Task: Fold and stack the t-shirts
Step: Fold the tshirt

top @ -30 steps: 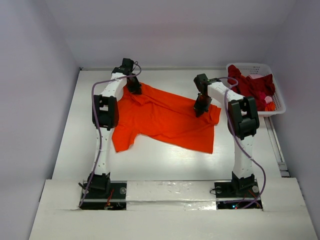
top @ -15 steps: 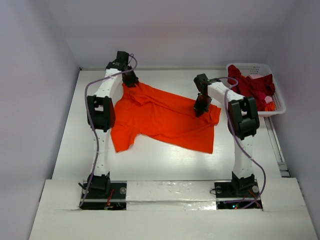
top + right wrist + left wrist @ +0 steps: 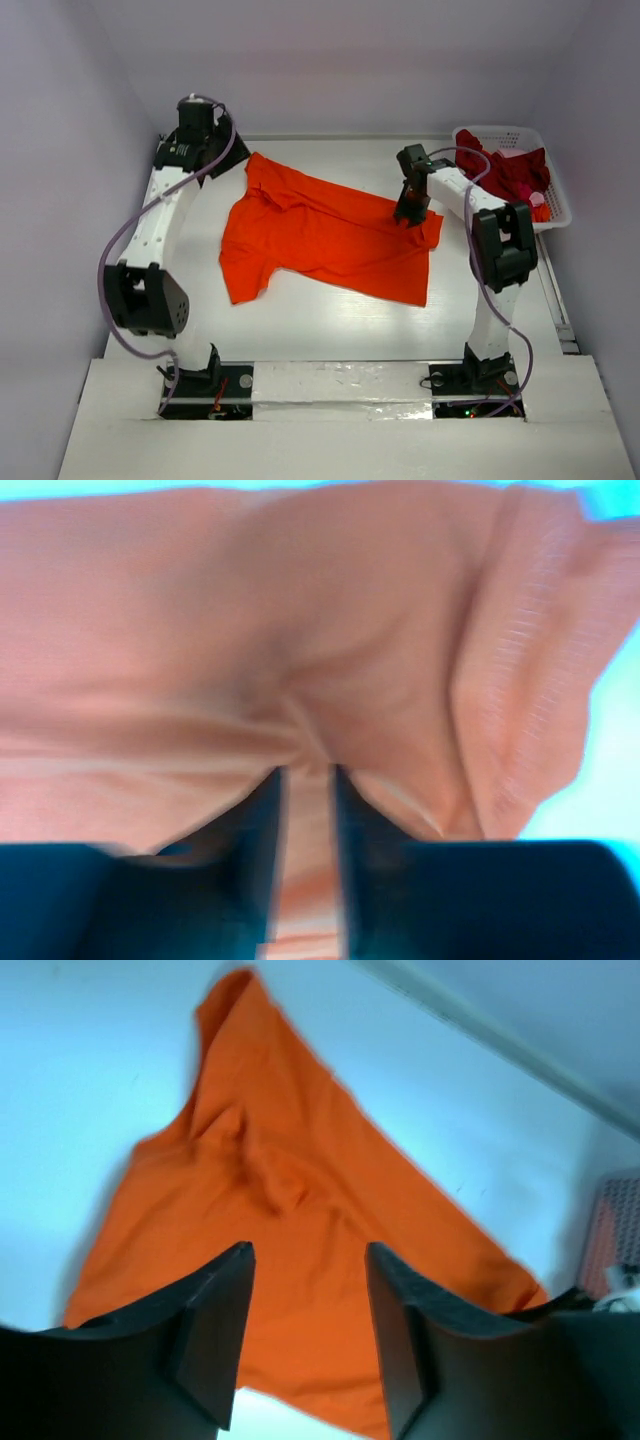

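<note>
The orange t-shirt (image 3: pixel 330 235) lies spread out flat in the middle of the table, its sleeve toward the near left. My left gripper (image 3: pixel 193 125) hangs high over the far left corner, away from the cloth. In the left wrist view it (image 3: pixel 305 1330) is open and empty, with the orange t-shirt (image 3: pixel 290 1180) below and beyond it. My right gripper (image 3: pixel 408 212) sits low on the shirt's far right edge. In the right wrist view its (image 3: pixel 308 780) jaws stand narrowly apart with puckered orange cloth (image 3: pixel 350 630) in the gap. The dark red t-shirt (image 3: pixel 505 170) lies crumpled in the basket.
A white lattice basket (image 3: pixel 560 205) stands at the far right of the table and also holds some pink cloth. It shows at the right edge of the left wrist view as the basket (image 3: pixel 612 1230). Walls close in the table at the back and on both sides.
My left gripper has let go of the shirt's far left corner, opened, and swung up to the back left corner. The right gripper's jaws have parted a little; the shirt lies flatter.
</note>
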Tool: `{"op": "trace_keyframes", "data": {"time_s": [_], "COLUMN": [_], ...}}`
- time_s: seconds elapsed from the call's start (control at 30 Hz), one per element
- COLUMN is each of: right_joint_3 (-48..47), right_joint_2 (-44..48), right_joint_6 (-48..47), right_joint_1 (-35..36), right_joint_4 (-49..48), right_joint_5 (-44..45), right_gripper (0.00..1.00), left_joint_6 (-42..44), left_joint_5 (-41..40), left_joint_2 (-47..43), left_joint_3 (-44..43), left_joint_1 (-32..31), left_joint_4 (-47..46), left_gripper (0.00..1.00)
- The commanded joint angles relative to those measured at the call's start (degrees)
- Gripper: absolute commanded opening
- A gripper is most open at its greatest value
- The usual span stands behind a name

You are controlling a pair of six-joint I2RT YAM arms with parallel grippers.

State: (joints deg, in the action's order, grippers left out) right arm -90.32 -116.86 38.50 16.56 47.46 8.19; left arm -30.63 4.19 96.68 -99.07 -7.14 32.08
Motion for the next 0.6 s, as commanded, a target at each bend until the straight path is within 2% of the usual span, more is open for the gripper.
{"op": "trace_keyframes", "data": {"time_s": [0.0, 0.03, 0.07, 0.13, 0.2, 0.27, 0.33, 0.4, 0.57], "right_joint_3": [-0.9, -0.6, -0.3, 2.2, 5.9, 8.7, 13.1, 18.1, 27.2], "right_joint_2": [9.4, 12.7, 14.4, 19.7, 23.5, 28.2, 30.5, 33.7, 40.6], "right_joint_6": [-4.1, -4.7, -5.4, -6.6, -6.9, -7.0, -6.9, -7.0, -7.5], "right_joint_1": [-0.8, -0.2, -0.2, 0.3, 0.3, 0.8, 1.4, 2.1, 4.4], "right_joint_4": [-2.4, -2.0, -1.7, -1.8, -2.1, -2.5, -2.6, -3.0, -4.2], "right_joint_5": [3.3, 3.3, 3.2, 2.9, 2.0, -0.2, -1.7, -2.6, -1.9], "right_gripper": [0.38, 0.45, 0.60, 0.74, 0.81, 0.84, 0.82, 0.76, 0.72], "left_joint_6": [-0.6, -0.7, -0.8, -1.2, -1.9, -2.7, -3.9, -5.0, -6.9], "left_joint_5": [-3.7, -5.4, -6.2, -7.2, -7.6, -7.0, -6.1, -5.6, -7.4], "left_joint_2": [-8.2, -10.1, -11.7, -16.2, -20.1, -22.6, -26.4, -29.8, -36.1], "left_joint_3": [9.9, 14.3, 16.3, 21.1, 23.7, 27.0, 30.5, 34.0, 39.9], "left_joint_1": [0.0, 0.0, 0.0, 0.0, 0.0, 0.0, 0.0, 0.0, -1.5], "left_joint_4": [0.0, -0.1, 0.3, 0.9, 2.4, 3.5, 5.5, 8.4, 12.7], "left_gripper": [0.52, 0.62, 0.65, 0.69, 0.71, 0.74, 0.74, 0.71, 0.67]}}
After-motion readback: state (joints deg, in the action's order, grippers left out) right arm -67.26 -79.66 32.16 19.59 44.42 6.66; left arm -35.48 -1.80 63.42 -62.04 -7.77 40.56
